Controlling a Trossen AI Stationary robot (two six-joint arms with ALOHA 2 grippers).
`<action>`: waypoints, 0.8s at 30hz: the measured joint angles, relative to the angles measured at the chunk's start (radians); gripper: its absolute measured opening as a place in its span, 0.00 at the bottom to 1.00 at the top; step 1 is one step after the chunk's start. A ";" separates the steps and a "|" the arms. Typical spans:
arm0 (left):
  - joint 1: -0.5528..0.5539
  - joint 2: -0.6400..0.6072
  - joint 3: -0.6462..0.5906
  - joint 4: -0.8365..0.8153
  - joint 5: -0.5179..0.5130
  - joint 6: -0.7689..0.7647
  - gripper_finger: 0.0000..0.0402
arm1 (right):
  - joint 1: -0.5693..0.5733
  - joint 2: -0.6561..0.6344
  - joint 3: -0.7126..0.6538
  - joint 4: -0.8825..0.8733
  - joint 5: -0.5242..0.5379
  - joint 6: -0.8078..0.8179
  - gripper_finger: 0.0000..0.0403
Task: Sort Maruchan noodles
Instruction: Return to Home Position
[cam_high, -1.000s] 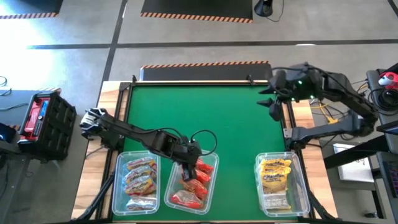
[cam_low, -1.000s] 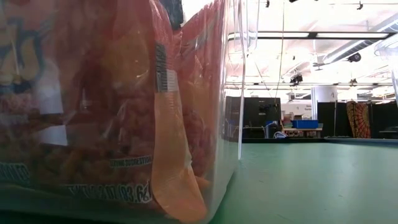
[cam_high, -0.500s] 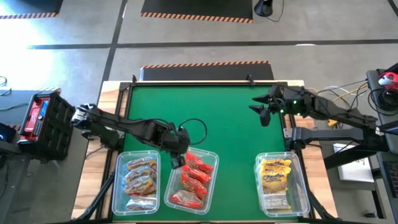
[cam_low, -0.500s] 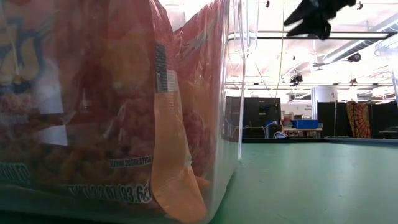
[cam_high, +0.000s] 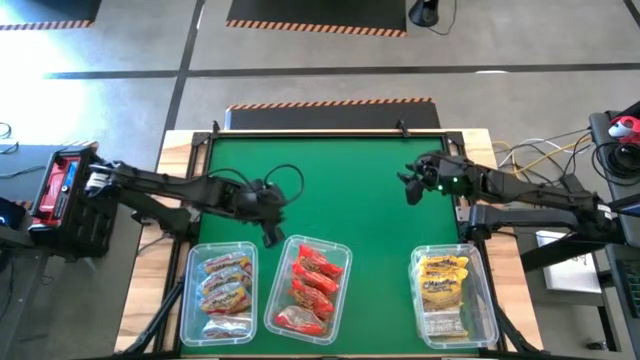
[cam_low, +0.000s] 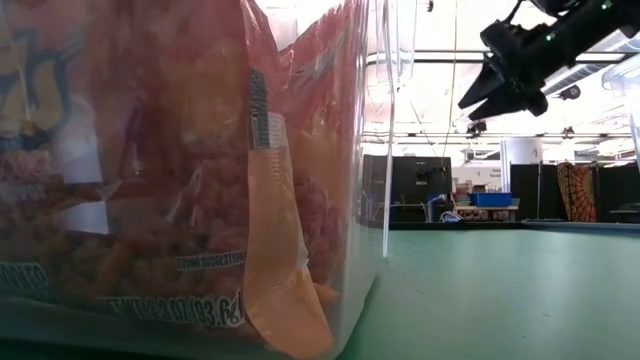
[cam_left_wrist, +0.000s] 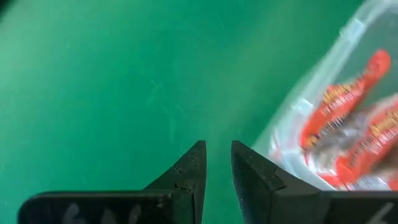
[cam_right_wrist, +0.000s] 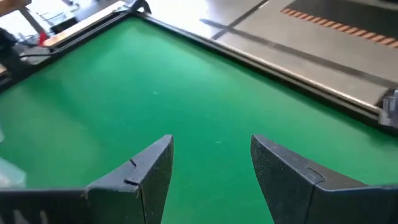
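Observation:
Three clear bins stand along the table's near edge. The left bin (cam_high: 190, 300) holds orange-pink Maruchan noodle packets (cam_high: 225, 290). The middle bin (cam_high: 343, 295) holds red packets (cam_high: 310, 285), which also show in the left wrist view (cam_left_wrist: 348, 121). The right bin (cam_high: 483, 300) holds yellow packets (cam_high: 443, 290). My left gripper (cam_high: 270, 238) hangs shut and empty over the green mat, just beyond the middle bin's far left corner. My right gripper (cam_high: 408, 190) hovers open and empty over the mat's right part and also shows in the low view (cam_low: 478, 100).
The green mat (cam_high: 330, 180) lies bare between the two grippers and out to the far edge. A raised black frame (cam_high: 330, 132) borders the mat. In the low view a bin of packets (cam_low: 190, 180) stands close in front and fills the left half.
My left gripper has drawn back from over the middle bin toward the table's far left and now hangs over bare mat. The red packets stay in the bin. My right gripper has sunk toward the mat, drifted a little toward the table's left, and rolled.

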 joint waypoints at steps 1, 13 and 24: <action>0.007 -0.023 -0.031 0.034 -0.013 0.007 0.14 | 0.000 -0.008 -0.010 0.009 0.015 -0.003 0.50; 0.034 -0.181 -0.187 0.174 -0.225 0.185 0.14 | 0.000 -0.124 -0.198 0.178 0.121 0.068 0.50; 0.056 -0.235 -0.187 0.101 -0.310 0.263 0.14 | 0.000 -0.159 -0.397 0.410 0.194 0.150 0.50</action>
